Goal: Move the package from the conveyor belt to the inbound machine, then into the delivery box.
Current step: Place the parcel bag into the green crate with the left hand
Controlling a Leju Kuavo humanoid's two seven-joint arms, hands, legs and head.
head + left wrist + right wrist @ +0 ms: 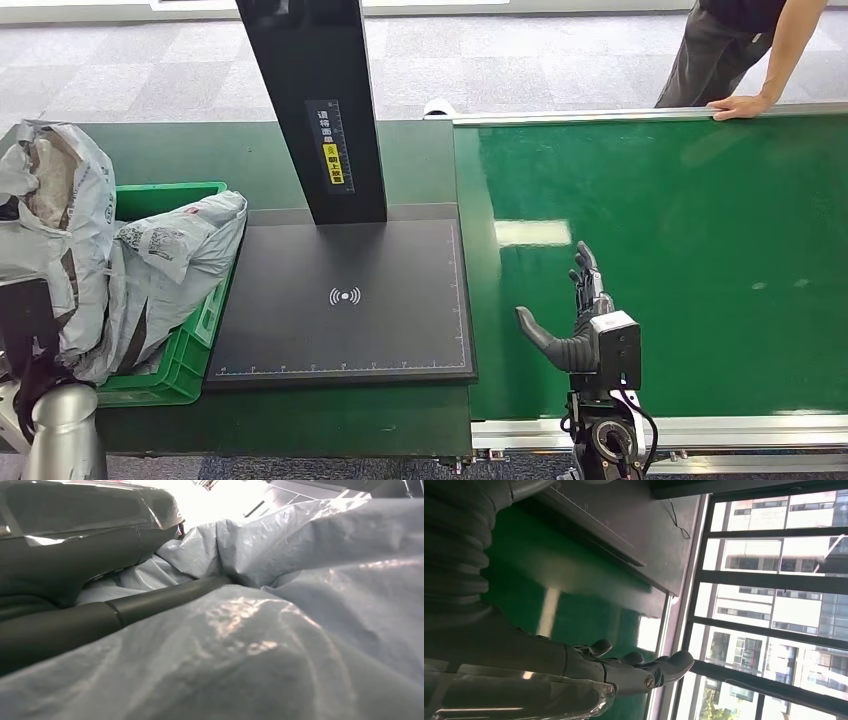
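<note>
Grey package (165, 270) lying in green box (190, 345), long axis slanting toward scanner plate (345, 300). Left hand (75, 615) against plastic, grasp indiscernible. Right hand (575, 320) released, fingers spread above belt (700, 250).

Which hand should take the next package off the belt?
Right, probably. The right hand hovers open over the green belt, holding nothing. The left hand is down among the grey bags at the green crate, far from the belt.
</note>
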